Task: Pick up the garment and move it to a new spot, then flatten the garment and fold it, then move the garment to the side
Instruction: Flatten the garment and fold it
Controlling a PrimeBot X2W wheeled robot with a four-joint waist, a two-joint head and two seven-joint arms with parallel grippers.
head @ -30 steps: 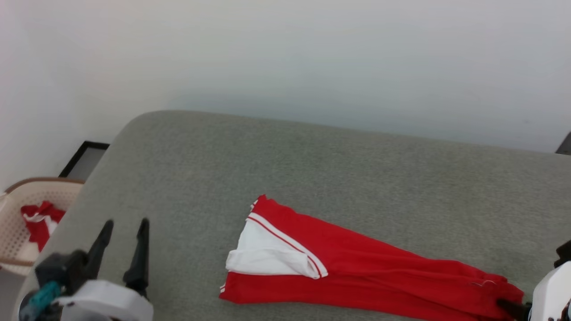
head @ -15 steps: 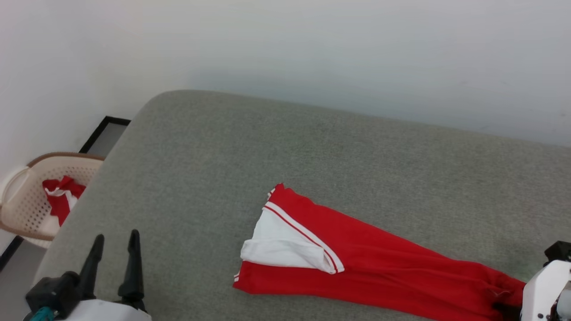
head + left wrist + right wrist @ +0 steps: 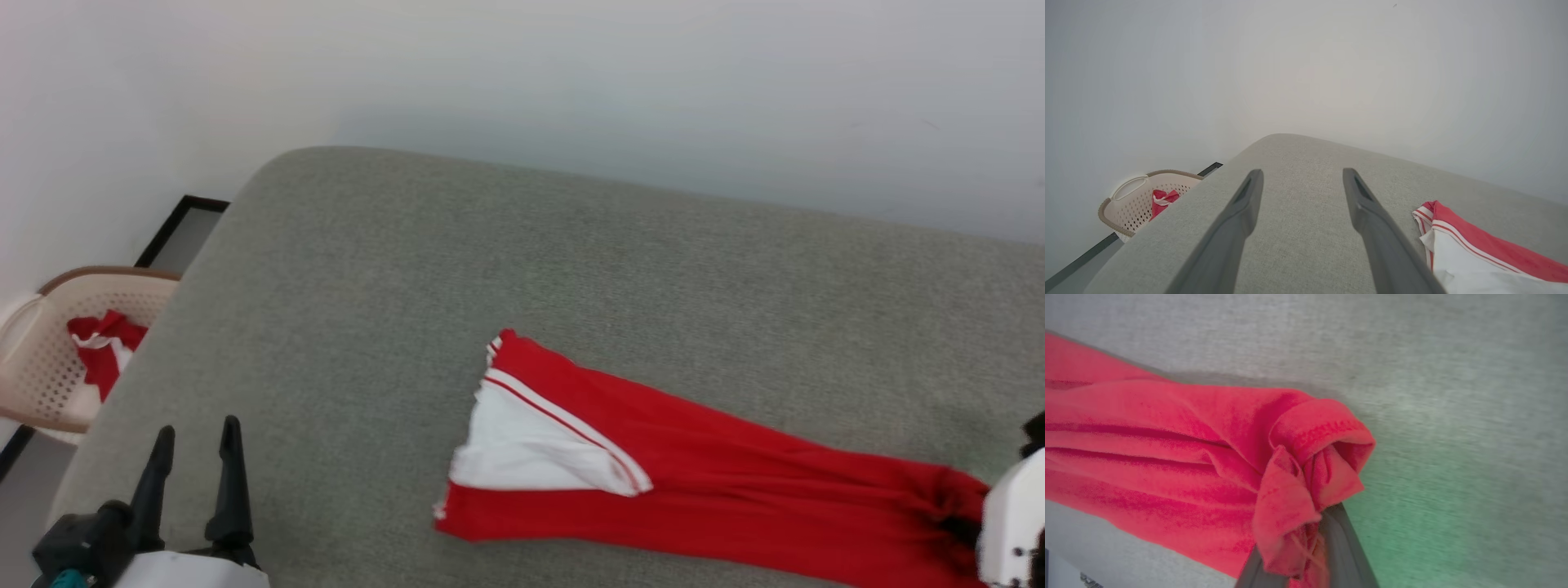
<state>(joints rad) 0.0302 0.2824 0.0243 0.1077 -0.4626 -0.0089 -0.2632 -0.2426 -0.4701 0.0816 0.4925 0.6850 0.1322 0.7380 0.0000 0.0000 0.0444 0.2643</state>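
Grey padded surface [image 3: 392, 269] carries the garment [image 3: 702, 490], a long, narrow strip running from the middle to the near right, already flattened and folded lengthwise. Right gripper [image 3: 1306, 543] pinches its crumpled red hem, so the next fold looks to be only starting. Left gripper [image 3: 198, 429] hovers near-left, fingers spread and empty.

**Red jersey lying stretched out, one end bunched**

The garment [image 3: 735, 498] is lying folded into a long, narrow red band on the grey padded surface [image 3: 408, 286], running from the middle toward the robot's right. A white sleeve [image 3: 531, 457] edged with red-and-white stripes is lying on top at its wider left end. Its narrow right end is bunching into crumpled folds, pinched in the jaws of the right gripper [image 3: 1306, 539].
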